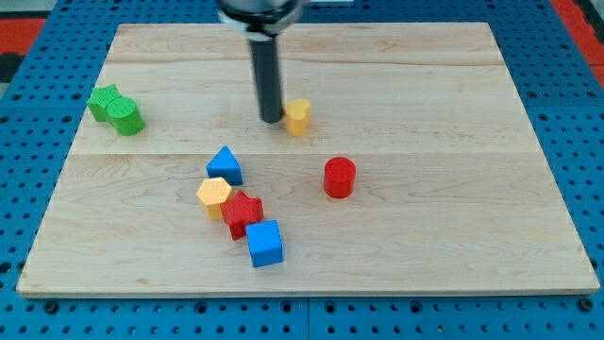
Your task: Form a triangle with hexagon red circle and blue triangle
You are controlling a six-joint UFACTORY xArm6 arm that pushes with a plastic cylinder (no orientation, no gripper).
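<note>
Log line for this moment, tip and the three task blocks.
my tip: just left of yellow block | yellow hexagon: touching blue triangle | red circle: apart, to the right | triangle: not formed

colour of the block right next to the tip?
Yellow block, touching my tip on its right; camera view.

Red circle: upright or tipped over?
Upright: the red circle stands on its flat end, round top face upward, apart from the other blocks.

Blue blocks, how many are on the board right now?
2. The blue triangle sits left of centre, just above the yellow hexagon. The blue cube lies lower, toward the view's bottom, touching the red star. None seems hidden.
</note>
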